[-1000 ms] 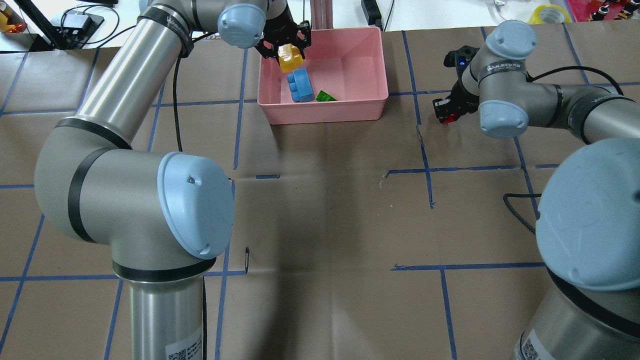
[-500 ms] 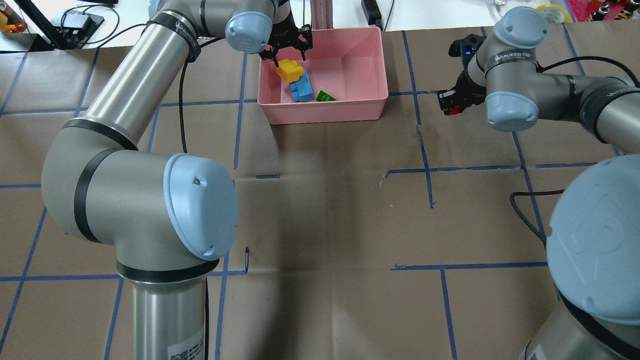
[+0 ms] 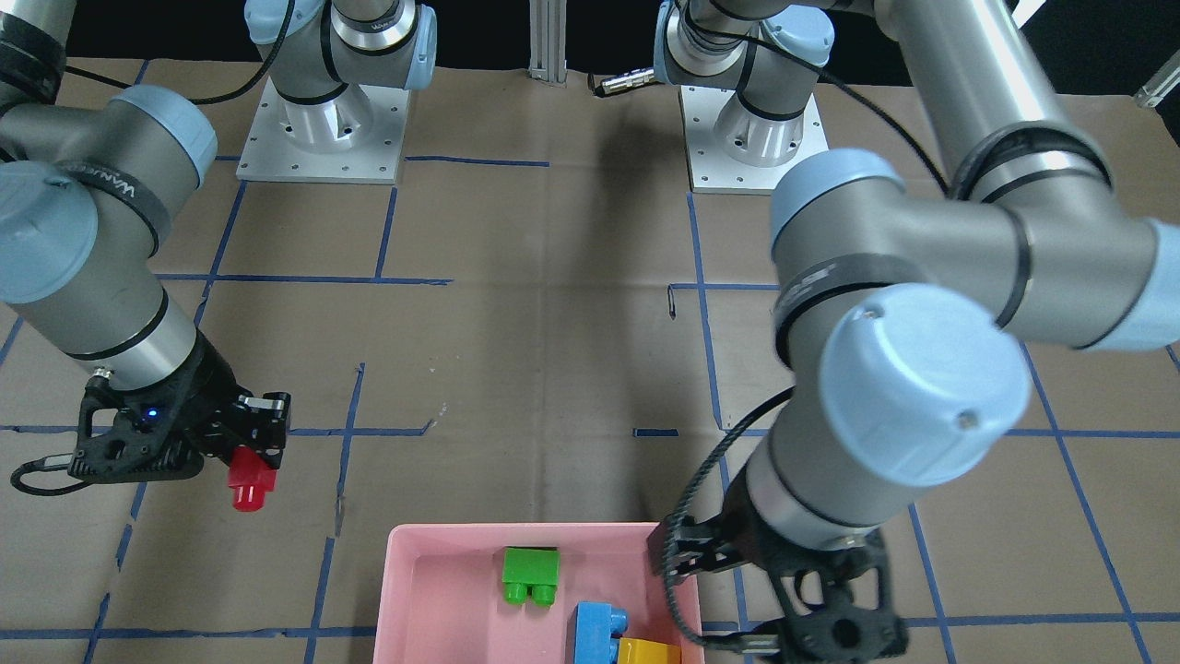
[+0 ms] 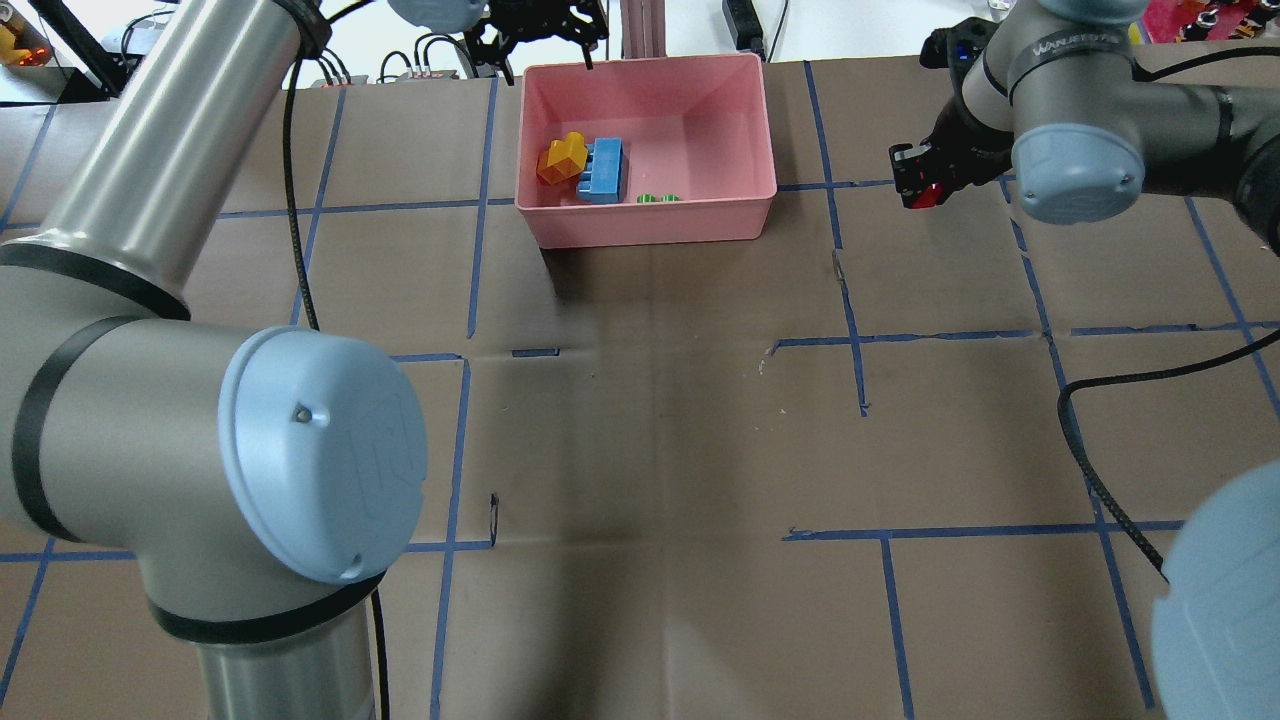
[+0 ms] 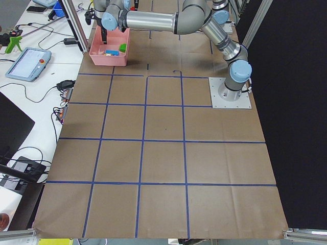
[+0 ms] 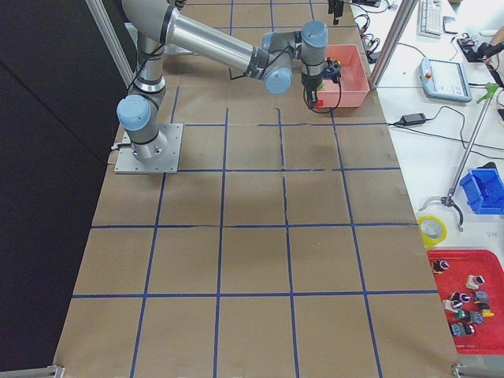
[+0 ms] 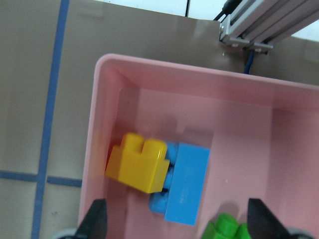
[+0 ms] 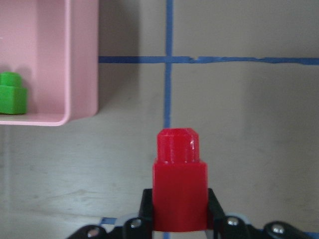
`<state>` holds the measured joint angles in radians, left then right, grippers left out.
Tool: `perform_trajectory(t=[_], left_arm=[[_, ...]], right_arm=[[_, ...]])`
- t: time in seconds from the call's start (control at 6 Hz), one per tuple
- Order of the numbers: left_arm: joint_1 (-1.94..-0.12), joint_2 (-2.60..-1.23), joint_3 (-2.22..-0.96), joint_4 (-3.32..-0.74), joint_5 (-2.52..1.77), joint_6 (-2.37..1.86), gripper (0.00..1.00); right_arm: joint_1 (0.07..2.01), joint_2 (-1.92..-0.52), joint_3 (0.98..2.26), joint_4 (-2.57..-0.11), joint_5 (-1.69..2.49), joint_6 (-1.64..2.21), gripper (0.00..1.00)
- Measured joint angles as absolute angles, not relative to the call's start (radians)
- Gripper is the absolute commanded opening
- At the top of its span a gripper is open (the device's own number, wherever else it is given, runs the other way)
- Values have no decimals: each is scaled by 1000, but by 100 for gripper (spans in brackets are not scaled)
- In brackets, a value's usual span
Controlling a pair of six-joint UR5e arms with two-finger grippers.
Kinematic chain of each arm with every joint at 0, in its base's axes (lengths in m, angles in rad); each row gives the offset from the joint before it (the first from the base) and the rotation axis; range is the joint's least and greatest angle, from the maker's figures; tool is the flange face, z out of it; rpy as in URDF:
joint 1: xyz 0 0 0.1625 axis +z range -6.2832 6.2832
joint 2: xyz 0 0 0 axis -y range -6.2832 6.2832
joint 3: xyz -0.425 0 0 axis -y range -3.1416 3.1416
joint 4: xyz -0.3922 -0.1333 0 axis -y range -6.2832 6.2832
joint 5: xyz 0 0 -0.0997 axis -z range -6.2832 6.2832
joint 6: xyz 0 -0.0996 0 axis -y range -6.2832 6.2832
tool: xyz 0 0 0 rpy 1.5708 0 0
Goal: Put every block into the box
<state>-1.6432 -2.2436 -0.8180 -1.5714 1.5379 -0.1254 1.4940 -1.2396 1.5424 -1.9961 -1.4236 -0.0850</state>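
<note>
The small red studded plastic brick point(image 8: 179, 194), clamped in the right fingers point(image 8: 146, 206), hangs above the brown counter point(image 8: 249, 124), short of the shallow pink plastic box point(image 8: 82, 59). Released early, it would likely miss. Over the box the left fingers point(image 7: 97, 221) hover apart, a collision risk.

Overhead looks forward-down from rear; front view opposite, steep; side views far; wrist cameras close. All share box point(image 4: 650, 222).

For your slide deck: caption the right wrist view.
Right gripper clamps the red block over the paper-covered table, outside the pink box holding a green block.
</note>
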Motion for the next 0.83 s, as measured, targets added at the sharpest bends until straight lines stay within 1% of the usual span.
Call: perform_trajectory(t=[0.17,0.33,0.67,0.83], left_arm=[[-1585,-2149,-913,-1604,1546,-21,99],[-1547,-2040,-1045,-1609,1561,55,99],[-1534,-1791,-1320,-1596,1574,86,99],[-1536,-1693,-1420,-1575,1574,78,99]], right_arm=[[1546,-1218,1452,-1914,-1341,26,3],[1605,-1174,1382,-1890,-1272,145,3],[1683,-1045,1253,-1942,-1175,294,5],[1699,-978,1181,-1959,-1161,310,7]])
